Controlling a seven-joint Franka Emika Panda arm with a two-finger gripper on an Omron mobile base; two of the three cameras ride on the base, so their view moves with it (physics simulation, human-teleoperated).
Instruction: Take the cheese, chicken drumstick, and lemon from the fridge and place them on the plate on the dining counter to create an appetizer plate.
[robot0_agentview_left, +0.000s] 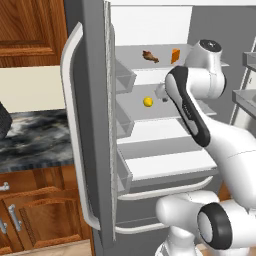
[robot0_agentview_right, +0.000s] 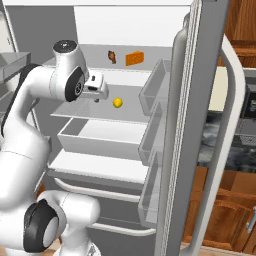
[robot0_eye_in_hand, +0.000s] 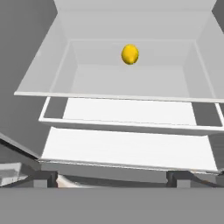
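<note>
The fridge (robot0_agentview_left: 95, 125) stands open. The lemon (robot0_eye_in_hand: 130, 54), a small, smooth, bright yellow ball, rests alone on a middle glass shelf (robot0_eye_in_hand: 131, 81). The cheese (robot0_agentview_right: 133, 58), an orange wedge, and the reddish-brown chicken drumstick (robot0_agentview_right: 112, 56) lie on the shelf above. The hand (robot0_agentview_right: 98, 88), jaws fully spread and empty, sits near the lemon, not touching it.

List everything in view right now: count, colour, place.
fridge: 1, grey outside, white inside, doors open, in front of the arm
lemon: 1, yellow, middle shelf, alone
cheese: 1, orange, top shelf, right of the drumstick
chicken drumstick: 1, reddish-brown, top shelf
door bins: several, pale grey, inside both doors
drawer: 1, white, below the lemon's shelf
cabinets: brown wood, beside the fridge
counter: marbled dark stone, left of the fridge
gripper: 1, open, holding nothing, short of the lemon
</note>
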